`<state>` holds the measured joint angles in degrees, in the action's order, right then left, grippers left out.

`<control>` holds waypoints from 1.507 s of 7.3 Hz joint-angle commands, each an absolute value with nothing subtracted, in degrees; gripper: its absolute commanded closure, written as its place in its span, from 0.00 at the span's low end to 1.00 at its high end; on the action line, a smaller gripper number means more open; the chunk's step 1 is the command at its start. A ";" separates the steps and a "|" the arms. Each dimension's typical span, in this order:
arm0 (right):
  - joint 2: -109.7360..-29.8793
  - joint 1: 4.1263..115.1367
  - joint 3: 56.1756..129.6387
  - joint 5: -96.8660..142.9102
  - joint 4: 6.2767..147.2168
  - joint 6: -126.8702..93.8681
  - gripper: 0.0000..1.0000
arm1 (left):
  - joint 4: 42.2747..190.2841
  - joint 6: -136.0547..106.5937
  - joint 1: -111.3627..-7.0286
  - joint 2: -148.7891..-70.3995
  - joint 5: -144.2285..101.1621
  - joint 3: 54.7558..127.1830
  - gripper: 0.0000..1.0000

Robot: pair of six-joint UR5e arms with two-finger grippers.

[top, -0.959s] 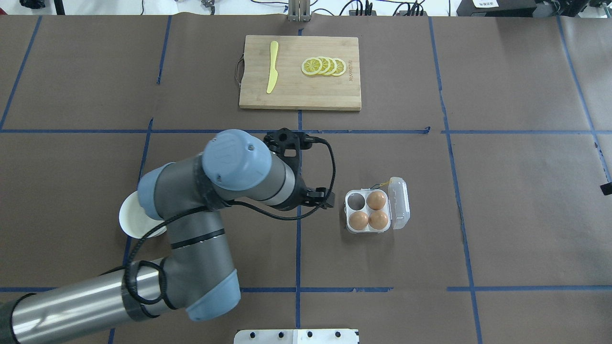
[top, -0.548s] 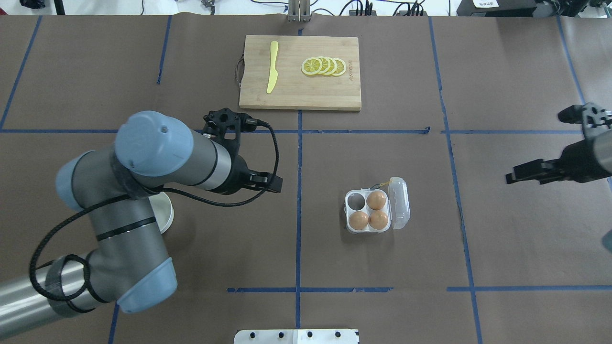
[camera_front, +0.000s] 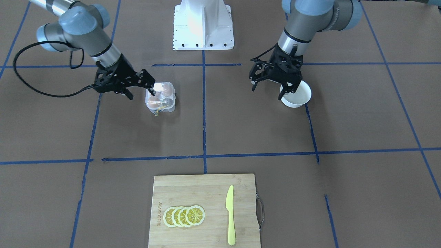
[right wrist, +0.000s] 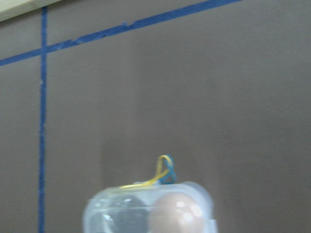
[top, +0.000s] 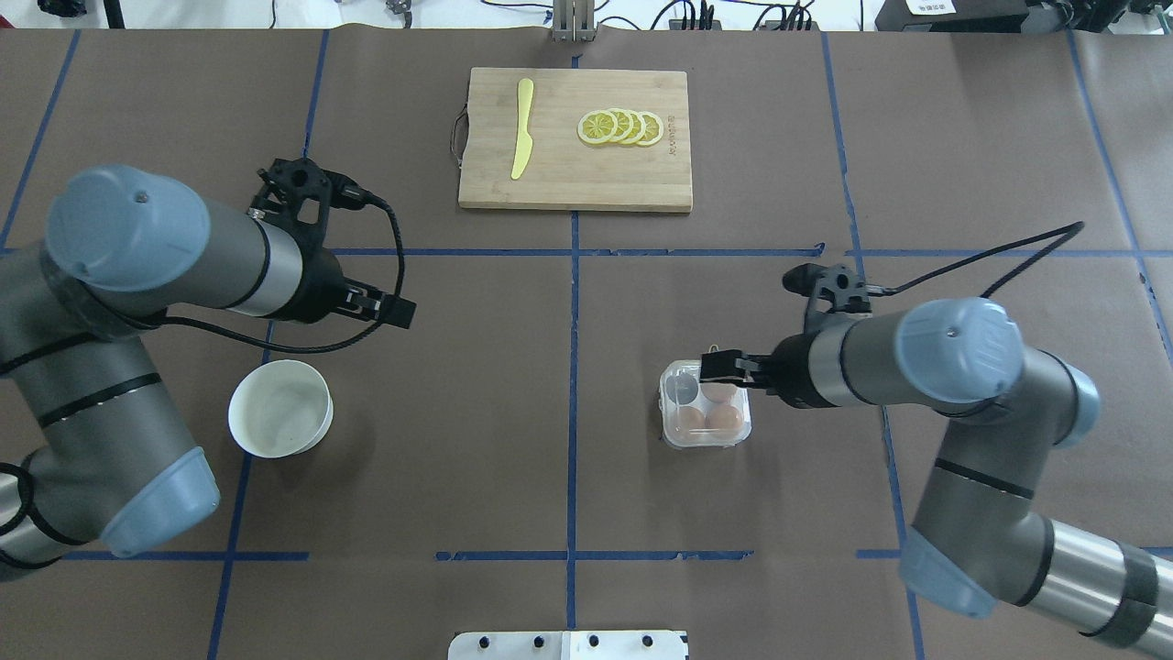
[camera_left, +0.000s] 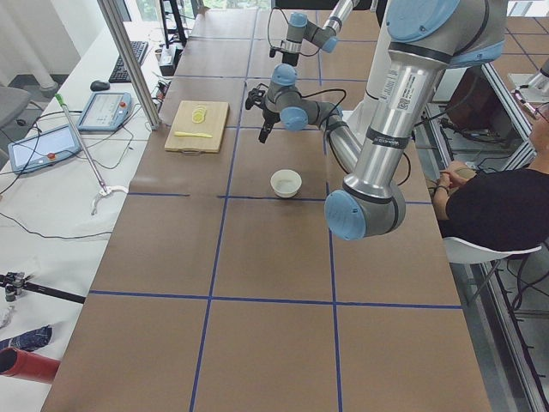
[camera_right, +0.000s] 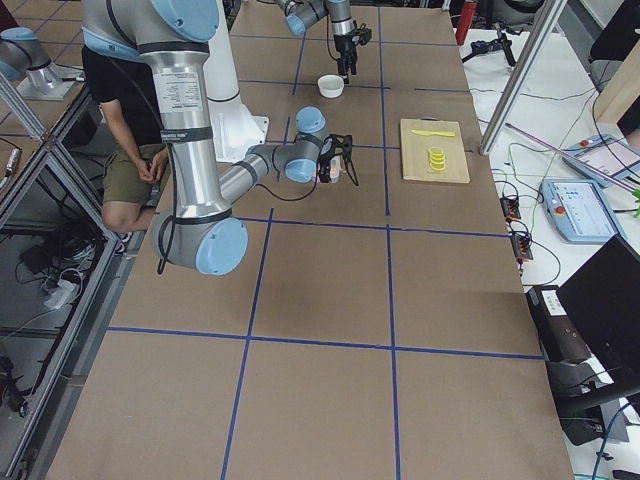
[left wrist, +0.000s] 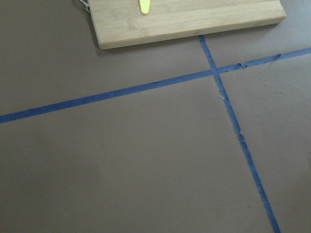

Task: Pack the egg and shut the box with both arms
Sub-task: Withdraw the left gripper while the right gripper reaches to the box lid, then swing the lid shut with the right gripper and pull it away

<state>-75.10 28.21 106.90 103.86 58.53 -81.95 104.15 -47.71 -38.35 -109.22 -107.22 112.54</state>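
The clear box [top: 706,405] stands right of the table's middle, its lid lying down over the cups. Three tan-brown eggs [top: 724,418] show through the lid and one cup [top: 680,389] is empty. My right gripper [top: 722,367] is at the box's top edge, fingers apart, with one fingertip [camera_front: 152,89] on the lid. The right wrist view shows the box [right wrist: 150,209] with its yellow string [right wrist: 163,172]. My left gripper [camera_front: 271,83] is open and empty, far to the left, beyond and to the right of the white bowl [camera_front: 299,100].
The white bowl [top: 279,410] stands at the left, nearer the robot than my left gripper [top: 392,312]. A bamboo cutting board [top: 568,179] at the far centre carries a yellow knife [top: 522,128] and lemon slices [top: 621,126]. The white pedestal [camera_front: 203,24] is at the robot's side.
My left arm has swung away from the box to the left. My right arm has come in from the right to the box. The lid, open before, now lies over the eggs.
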 commanded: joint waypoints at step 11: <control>-95.49 73.70 123.15 136.67 82.00 -38.52 0.00 | 119.71 5.25 -87.53 -79.63 -132.01 96.77 0.00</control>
